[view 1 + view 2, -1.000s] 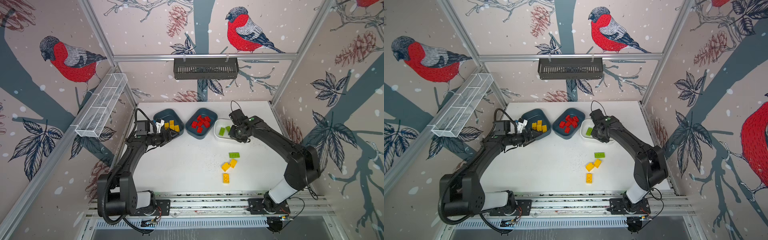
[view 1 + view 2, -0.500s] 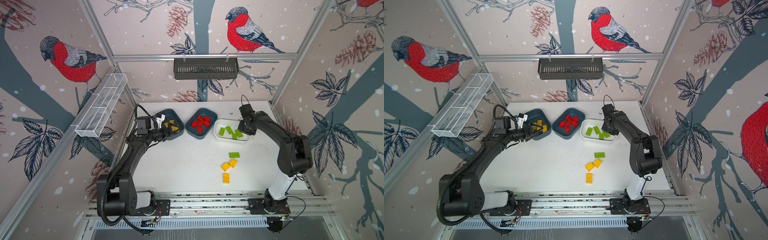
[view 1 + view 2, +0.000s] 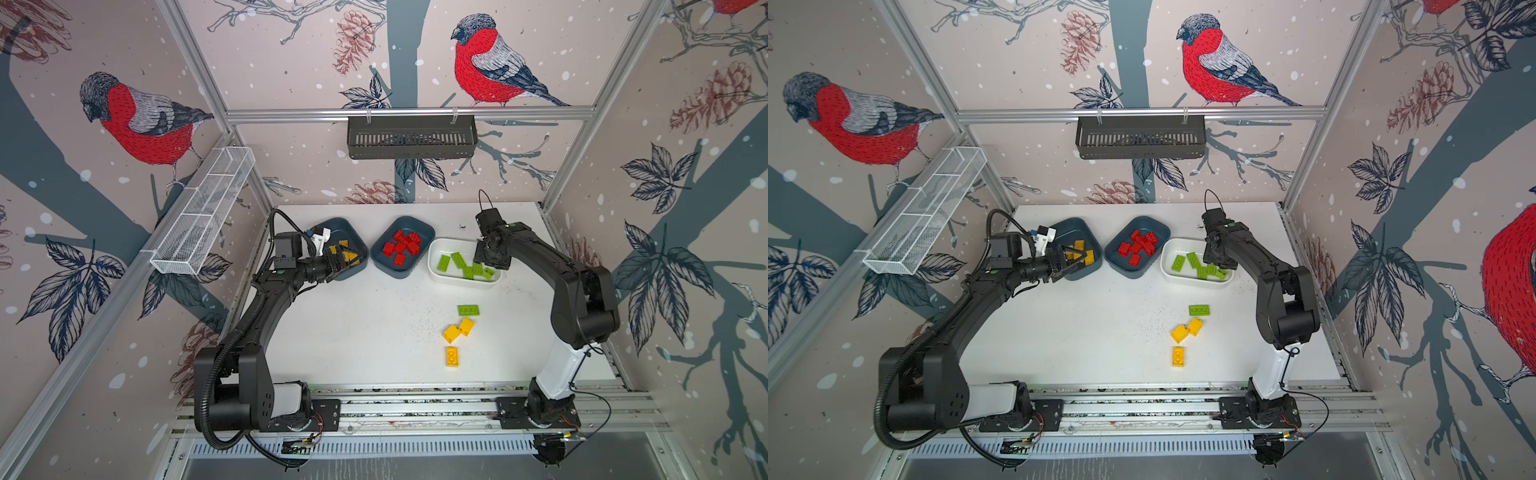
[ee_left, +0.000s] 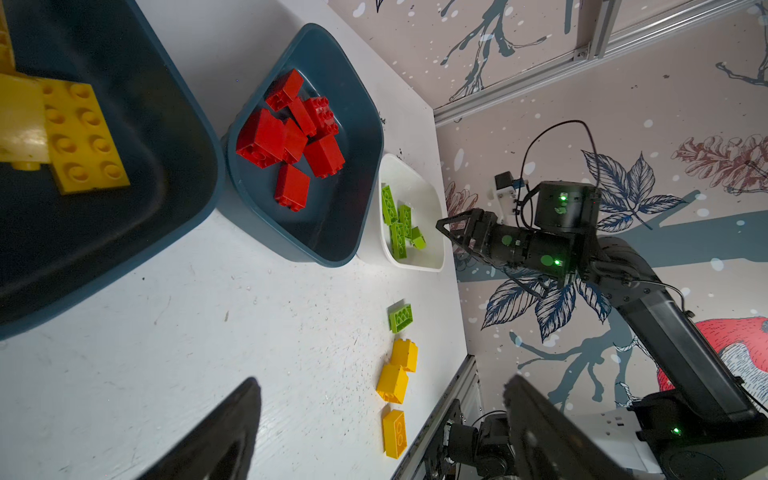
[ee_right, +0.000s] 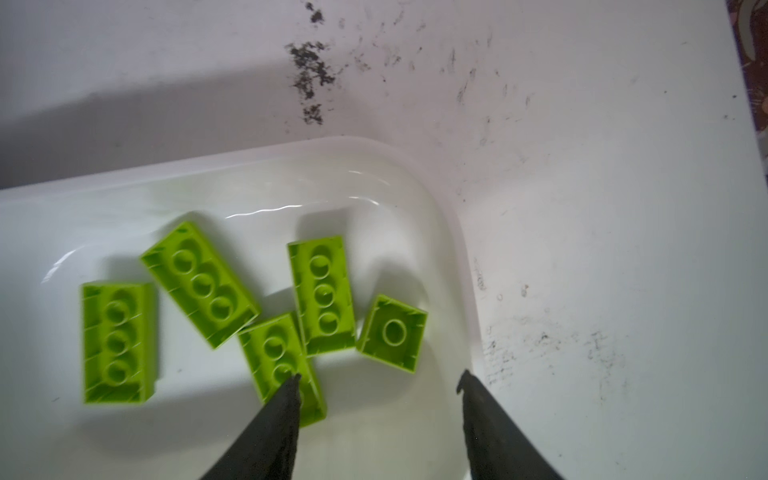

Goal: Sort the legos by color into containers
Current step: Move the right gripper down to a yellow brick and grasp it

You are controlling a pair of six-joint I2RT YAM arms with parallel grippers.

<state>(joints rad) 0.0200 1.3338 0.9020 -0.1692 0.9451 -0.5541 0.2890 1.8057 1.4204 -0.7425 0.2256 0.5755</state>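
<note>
**The oblong lime-green brick (image 3: 468, 310) lies base-ward of the right jaws**

The right jaws hang parted and empty over the white plastic tub (image 5: 436, 216) of lime-green bricks (image 5: 324, 291). The loose brick rests on the white table (image 3: 353, 332), toward the robot's base from them, long axis crosswise, beside three yellow bricks (image 3: 451, 333). The left jaws, spread wide and empty, hover at the dark teal plastic tub (image 3: 353, 230), farther off.
</note>
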